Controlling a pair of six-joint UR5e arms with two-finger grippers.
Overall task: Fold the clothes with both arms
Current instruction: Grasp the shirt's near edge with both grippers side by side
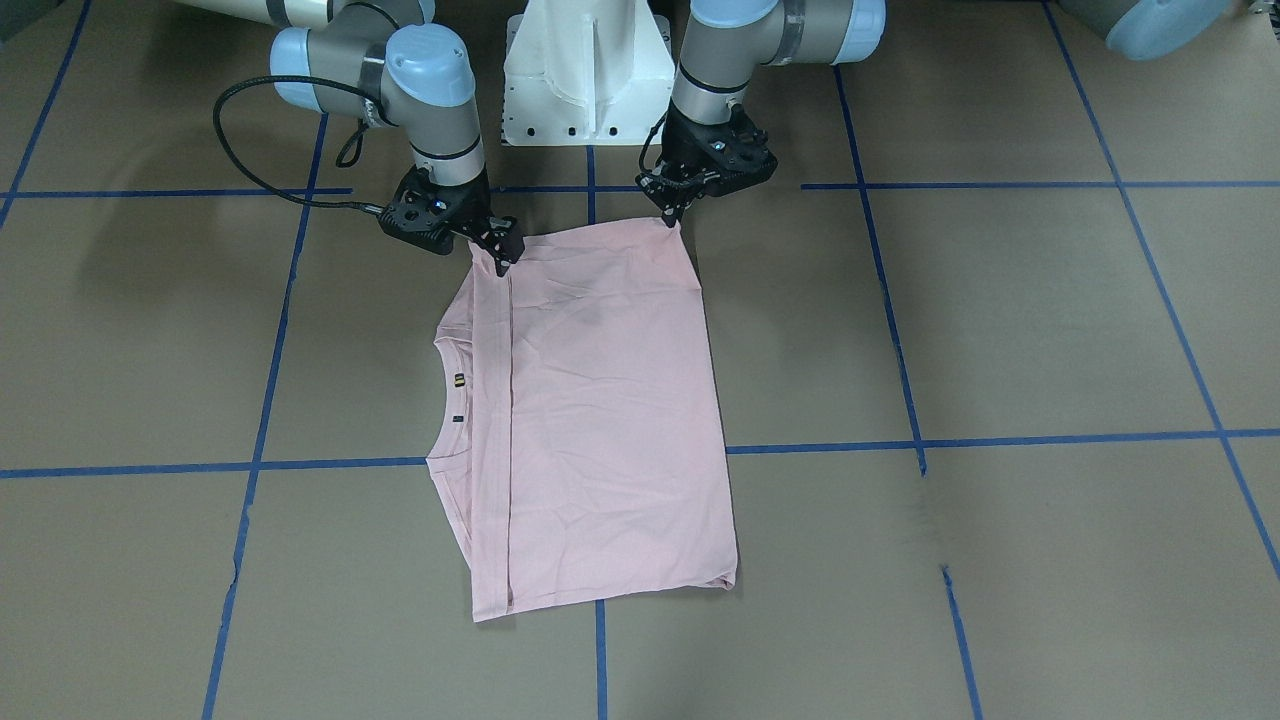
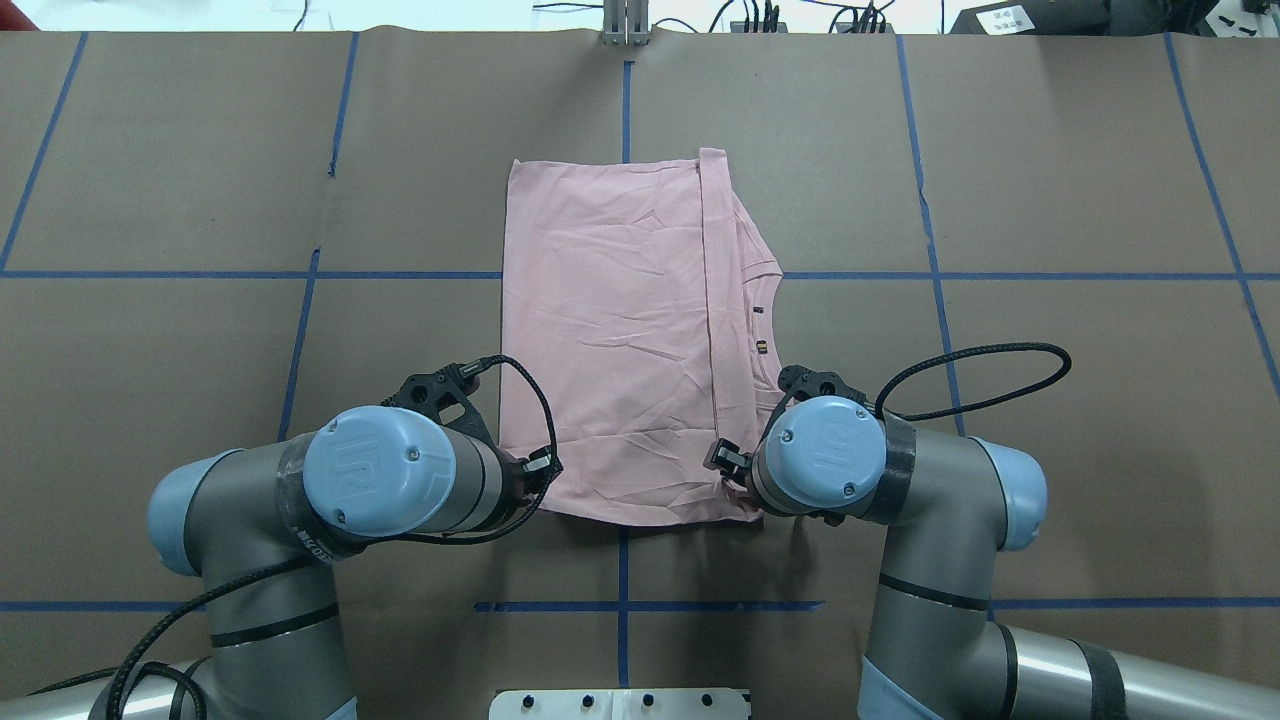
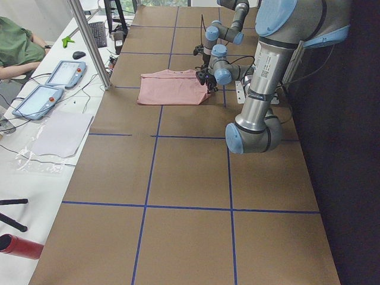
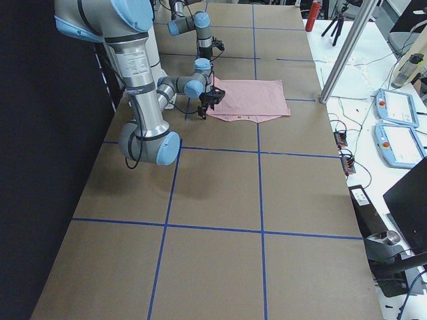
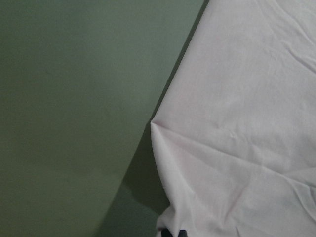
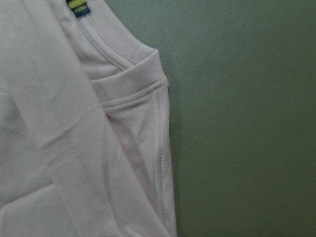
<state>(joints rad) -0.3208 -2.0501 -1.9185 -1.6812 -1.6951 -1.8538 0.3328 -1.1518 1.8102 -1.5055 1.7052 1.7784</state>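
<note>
The pale pink T-shirt (image 1: 600, 400) lies folded into a rectangle on the brown table, print hidden, collar and neck label (image 1: 458, 380) at one side. It also shows in the overhead view (image 2: 620, 330). My left gripper (image 1: 672, 215) is shut on the shirt's corner nearest the robot, which puckers in the left wrist view (image 5: 237, 123). My right gripper (image 1: 503, 255) is open at the other near corner, by the collar side (image 6: 59, 123). In the overhead view both grippers are mostly hidden under the wrists (image 2: 540, 475) (image 2: 725, 465).
The white pedestal base (image 1: 588, 70) stands just behind the shirt's near edge. Blue tape lines (image 1: 1000, 440) grid the table. Tablets (image 3: 65, 72), a metal post (image 3: 89, 41) and a seated person are beyond the table's far side.
</note>
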